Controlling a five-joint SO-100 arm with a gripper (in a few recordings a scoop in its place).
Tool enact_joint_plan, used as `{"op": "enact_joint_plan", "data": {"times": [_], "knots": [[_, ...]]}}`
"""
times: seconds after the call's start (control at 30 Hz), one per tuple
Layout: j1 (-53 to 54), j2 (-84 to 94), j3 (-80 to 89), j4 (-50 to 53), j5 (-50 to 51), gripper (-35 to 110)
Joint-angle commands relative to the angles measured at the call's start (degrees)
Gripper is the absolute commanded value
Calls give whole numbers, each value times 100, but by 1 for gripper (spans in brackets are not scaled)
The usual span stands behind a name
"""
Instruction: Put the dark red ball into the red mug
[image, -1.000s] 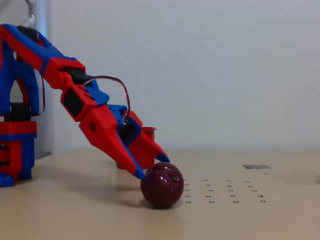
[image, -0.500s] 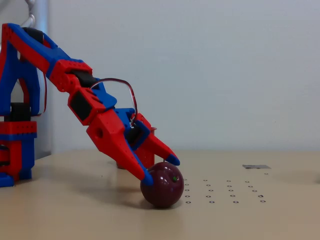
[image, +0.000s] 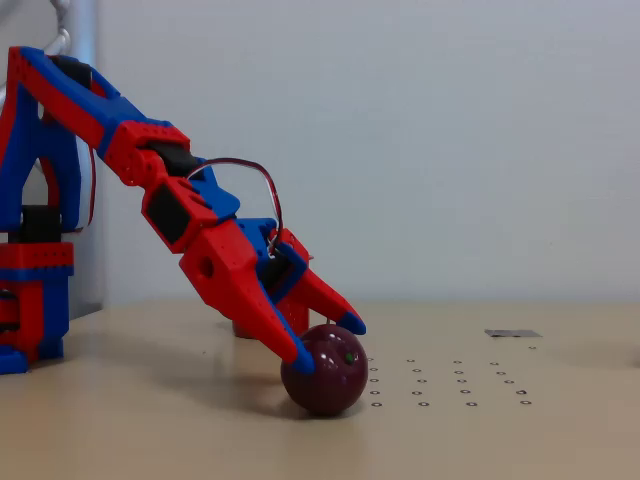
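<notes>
The table (image: 150, 440) is a pale beige surface that fills the lower part of the fixed view, with a plain light wall behind it. On the left stands the red and blue arm (image: 120, 150), which reaches down and to the right. Its gripper (image: 330, 345) is open: the two blue-tipped fingers are spread, the lower tip at the left upper side of the dark red ball (image: 325, 382) and the upper tip just above its top. The tips look very near or touching the ball, but I cannot tell if there is real contact. The ball rests on the table, a little left of the centre, and shows a small green dot. The red mug (image: 292, 322) is behind the gripper and mostly hidden by it; a small part of its body is seen near the fingers. I judge that the step in hand is the grasp of the ball, not yet done. The next move probably calls for lowering the fingers more around the ball and closing them, because a round glossy ball may roll away if it is pushed from one side.
</notes>
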Motion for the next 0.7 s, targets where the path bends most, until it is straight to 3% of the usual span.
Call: {"op": "enact_joint_plan", "data": {"times": [0.0, 0.67], "knots": [[79, 149, -448, -167, -141, 40], [105, -396, -896, -185, -167, 38]]}}
